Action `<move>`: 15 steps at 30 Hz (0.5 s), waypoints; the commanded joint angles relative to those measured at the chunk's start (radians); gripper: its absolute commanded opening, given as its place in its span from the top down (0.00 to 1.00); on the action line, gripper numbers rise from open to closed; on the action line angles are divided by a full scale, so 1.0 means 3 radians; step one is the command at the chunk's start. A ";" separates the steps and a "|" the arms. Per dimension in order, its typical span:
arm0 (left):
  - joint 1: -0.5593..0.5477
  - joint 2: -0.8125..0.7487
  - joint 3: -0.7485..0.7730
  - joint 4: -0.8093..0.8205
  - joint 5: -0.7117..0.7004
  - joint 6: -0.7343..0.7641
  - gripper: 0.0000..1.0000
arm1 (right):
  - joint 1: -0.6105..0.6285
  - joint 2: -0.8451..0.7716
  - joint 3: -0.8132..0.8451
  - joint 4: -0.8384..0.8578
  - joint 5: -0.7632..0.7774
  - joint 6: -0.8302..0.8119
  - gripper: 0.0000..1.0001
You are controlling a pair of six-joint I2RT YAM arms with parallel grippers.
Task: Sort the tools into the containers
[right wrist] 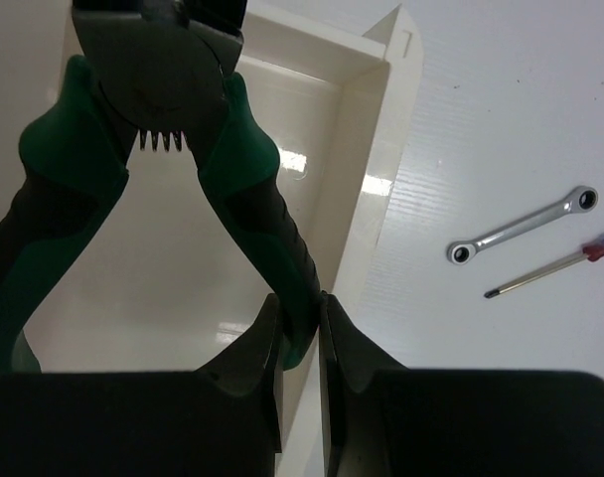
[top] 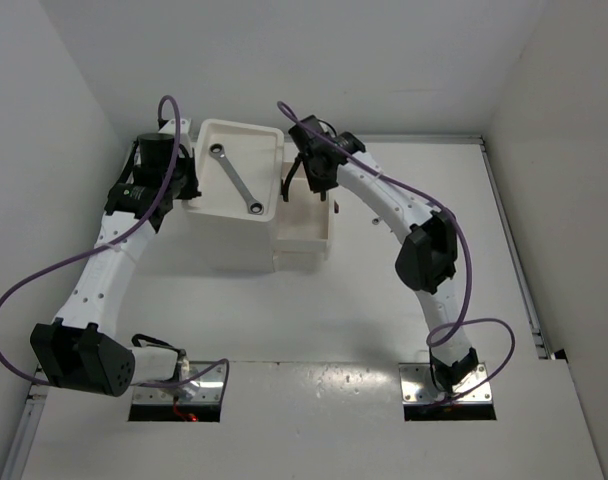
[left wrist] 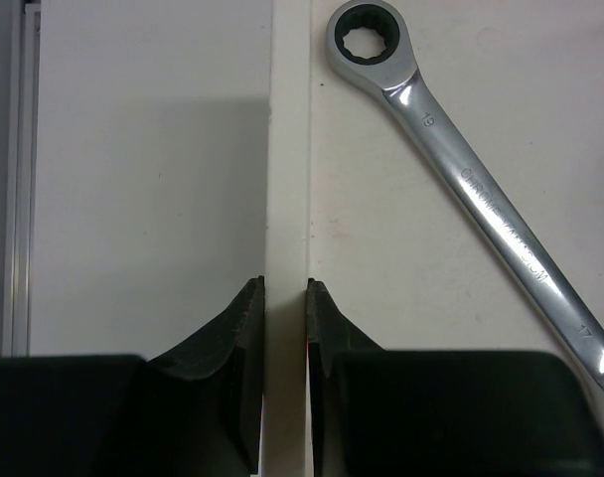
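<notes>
Your right gripper: clamped on one handle of the green-handled pliers, held over the pulled-out drawer.
Your left gripper: pinched onto the tray rim of the white unit.
Tray: large wrench lies diagonally inside, right of that rim.
Table beside the drawer: small wrench and screwdriver, close together, not touching.

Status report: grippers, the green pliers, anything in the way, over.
Left gripper shut on tray rim. Right gripper shut on one handle of green pliers, above open drawer. Nothing seen blocking the drawer.
</notes>
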 commanded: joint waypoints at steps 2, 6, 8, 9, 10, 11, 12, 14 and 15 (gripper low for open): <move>0.0002 0.0021 0.0024 0.0141 -0.0117 -0.0100 1.00 | 0.0178 0.0074 -0.0110 0.0101 -0.0106 -0.0045 1.00; 0.0002 0.0021 0.0024 0.0141 -0.0117 -0.0100 1.00 | 0.0178 0.0105 -0.0187 0.0101 -0.0137 -0.0075 1.00; 0.0002 0.0021 -0.0007 0.0171 -0.0117 -0.0100 1.00 | 0.0178 0.0105 -0.0253 0.0101 -0.0137 -0.0075 1.00; 0.0002 0.0021 -0.0007 0.0172 -0.0117 -0.0100 1.00 | 0.0178 0.0135 -0.0253 0.0101 -0.0137 -0.0075 1.00; 0.0002 0.0021 -0.0007 0.0172 -0.0117 -0.0100 1.00 | 0.0178 0.0136 -0.0284 0.0101 -0.0183 -0.0075 1.00; 0.0002 0.0021 -0.0007 0.0172 -0.0117 -0.0100 1.00 | 0.0178 0.0136 -0.0284 0.0101 -0.0183 -0.0075 1.00; 0.0002 0.0021 -0.0007 0.0172 -0.0117 -0.0100 1.00 | 0.0178 0.0136 -0.0284 0.0101 -0.0183 -0.0075 1.00; 0.0002 0.0021 -0.0007 0.0172 -0.0117 -0.0100 1.00 | 0.0178 0.0136 -0.0284 0.0071 -0.0214 -0.0075 1.00; 0.0002 0.0051 -0.0007 0.0172 -0.0117 -0.0100 1.00 | 0.0178 0.0166 -0.0249 0.0070 -0.0249 -0.0075 1.00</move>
